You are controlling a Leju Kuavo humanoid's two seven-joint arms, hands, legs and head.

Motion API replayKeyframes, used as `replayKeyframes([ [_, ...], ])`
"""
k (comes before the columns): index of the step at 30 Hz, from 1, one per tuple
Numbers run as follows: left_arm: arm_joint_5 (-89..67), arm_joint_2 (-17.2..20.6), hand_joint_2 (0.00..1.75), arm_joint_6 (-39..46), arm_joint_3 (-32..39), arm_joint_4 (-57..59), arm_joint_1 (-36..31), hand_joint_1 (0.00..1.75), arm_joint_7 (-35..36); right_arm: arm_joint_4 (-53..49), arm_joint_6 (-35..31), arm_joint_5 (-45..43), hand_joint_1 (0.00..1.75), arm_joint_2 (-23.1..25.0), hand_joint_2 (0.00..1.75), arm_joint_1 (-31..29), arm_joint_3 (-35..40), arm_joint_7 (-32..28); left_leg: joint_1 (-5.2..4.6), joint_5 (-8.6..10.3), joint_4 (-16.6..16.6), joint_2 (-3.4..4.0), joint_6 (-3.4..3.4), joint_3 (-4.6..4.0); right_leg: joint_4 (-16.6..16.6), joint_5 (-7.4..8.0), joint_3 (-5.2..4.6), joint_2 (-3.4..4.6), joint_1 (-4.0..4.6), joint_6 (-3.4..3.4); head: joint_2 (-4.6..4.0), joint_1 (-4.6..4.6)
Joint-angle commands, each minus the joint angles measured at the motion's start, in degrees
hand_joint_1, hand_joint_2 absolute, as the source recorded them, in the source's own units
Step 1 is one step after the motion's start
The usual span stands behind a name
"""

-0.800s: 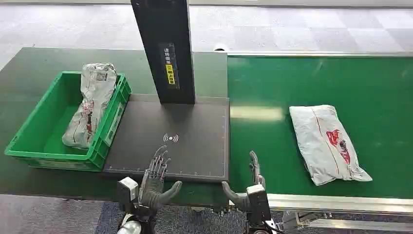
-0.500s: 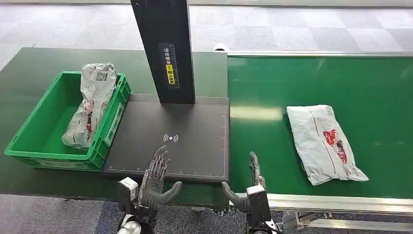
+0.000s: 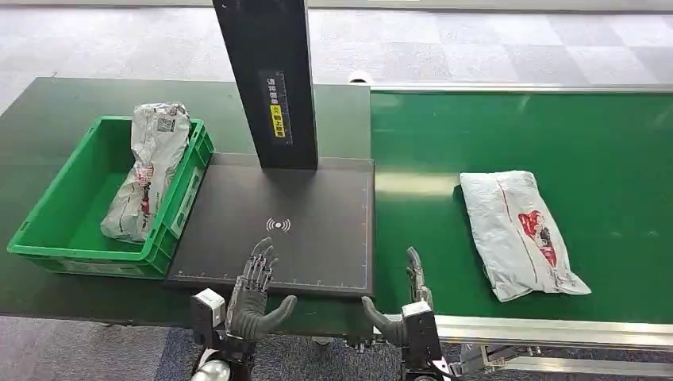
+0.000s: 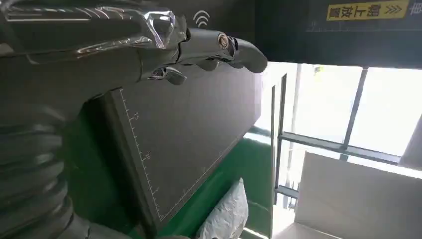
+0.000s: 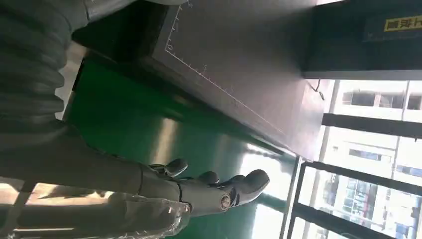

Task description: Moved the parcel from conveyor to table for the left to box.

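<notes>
Left robot hand (image 3: 252,295) low at the near edge of the dark desk (image 3: 317,238), fingers spread wide over it, holding nothing. Right robot hand (image 3: 403,309) upright beside the conveyor (image 3: 603,135), apparently empty too. Parcel (image 3: 520,234) flat on the green belt, well apart from both.

A yellow label (image 3: 278,121) with dark characters, too small to read, sits on the black post (image 3: 266,79). A white wireless symbol (image 3: 278,225) marks the dark pad (image 3: 317,206) at the post's 6 o'clock.
</notes>
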Motion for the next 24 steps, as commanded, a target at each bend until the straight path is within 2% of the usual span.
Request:
replayKeyframes([
  [1,0.1,0.7,1.75,0.1,-0.5,1.8,-0.4,0.0,0.2,1.9,-0.1,-0.1,0.0,-1.7,1.75,-0.8,0.5,0.1,0.02,-0.03,-0.1,0.03,-0.05,0.15,-0.1,-0.02,0.17,-0.07,0.04,-0.04,0.0,0.0],
  [5,0.2,0.8,1.75,0.1,-0.4,1.7,-0.3,0.0,0.2,1.6,-0.2,0.0,0.0,-0.5,1.75,-0.8,0.8,0.3,0.02,-0.03,-0.1,0.06,-0.05,0.14,-0.1,-0.02,0.14,-0.03,0.03,-0.04,0.0,0.0],
  [11,0.8,0.1,1.75,-0.2,-0.5,1.8,0.4,0.0,-0.3,1.0,-2.7,1.7,0.0,-2.3,1.75,-0.4,0.0,0.3,0.02,-0.04,-0.1,0.04,-0.05,0.17,-0.1,-0.03,0.19,-0.06,0.03,-0.04,0.0,0.0],
  [15,1.4,0.0,1.75,-0.5,-1.7,4.3,-0.3,0.0,-1.8,-0.4,-5.9,3.3,0.0,-3.7,1.75,-0.8,-2.8,-0.6,-0.01,-0.01,-0.1,-0.03,-0.02,0.1,-0.1,-0.02,0.12,-0.08,-0.01,-0.01,0.0,0.02],
  [18,1.9,0.2,1.75,-0.3,-2.4,4.6,-0.7,0.0,-2.1,-2.1,-5.2,5.1,0.0,-3.9,1.75,-1.3,-4.8,0.2,-0.04,0.01,-0.1,-0.03,-0.02,0.08,-0.1,-0.02,0.09,-0.09,-0.03,-0.01,0.0,0.0],
  [24,2.4,0.2,1.75,0.0,-2.2,2.2,0.4,0.0,-2.1,-5.5,-8.0,11.4,0.0,-6.5,1.75,-5.3,-12.7,5.4,-0.02,0.0,-0.1,0.05,-0.06,0.12,-0.1,0.01,0.14,-0.08,0.0,-0.04,0.0,0.0],
])
